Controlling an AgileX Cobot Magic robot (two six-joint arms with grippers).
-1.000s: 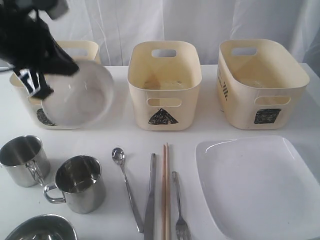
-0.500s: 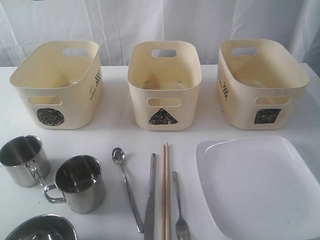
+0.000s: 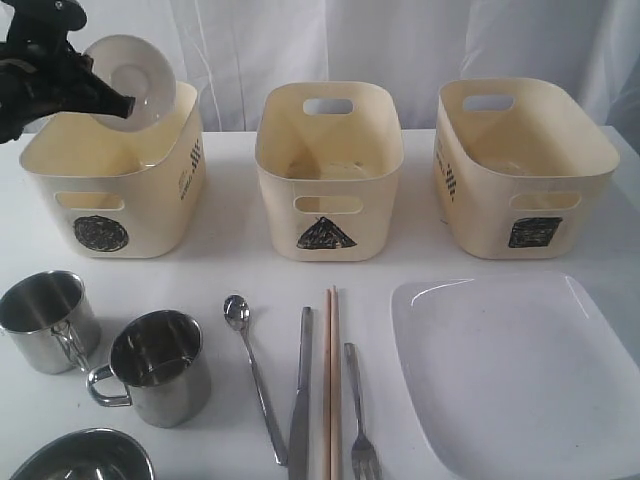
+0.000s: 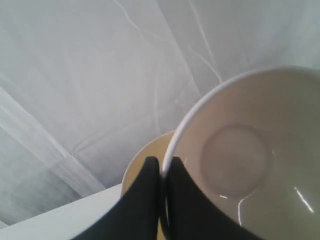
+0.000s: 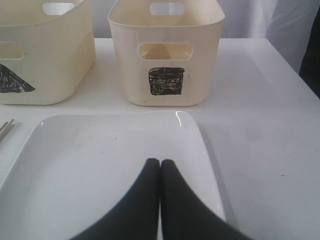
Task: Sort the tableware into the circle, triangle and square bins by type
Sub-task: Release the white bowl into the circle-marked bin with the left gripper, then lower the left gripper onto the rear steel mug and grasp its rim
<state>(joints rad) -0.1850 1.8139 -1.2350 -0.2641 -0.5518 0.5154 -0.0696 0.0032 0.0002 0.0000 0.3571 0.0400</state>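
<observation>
The left gripper (image 4: 163, 167), jaws clamped on the rim of a bowl (image 3: 131, 67), held it tilted above the circle bin (image 3: 150, 205). Best lowered inside before release. The right gripper (image 5: 160, 163) had its jaws together.

Bowl (image 3: 132, 66) over circle bin (image 3: 150, 205) mouth; triangle bin (image 3: 275, 190), square bin (image 3: 480, 205) apparently clear

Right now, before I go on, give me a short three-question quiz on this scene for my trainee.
1. True or false: the left fingers pinch the rim of a white bowl above the circle bin.
2. The right fingers are: A wide open; B shut, empty; C out of view.
3. How many steel mugs stand on the table?
Key: 1 true; 2 B; 3 two.
</observation>
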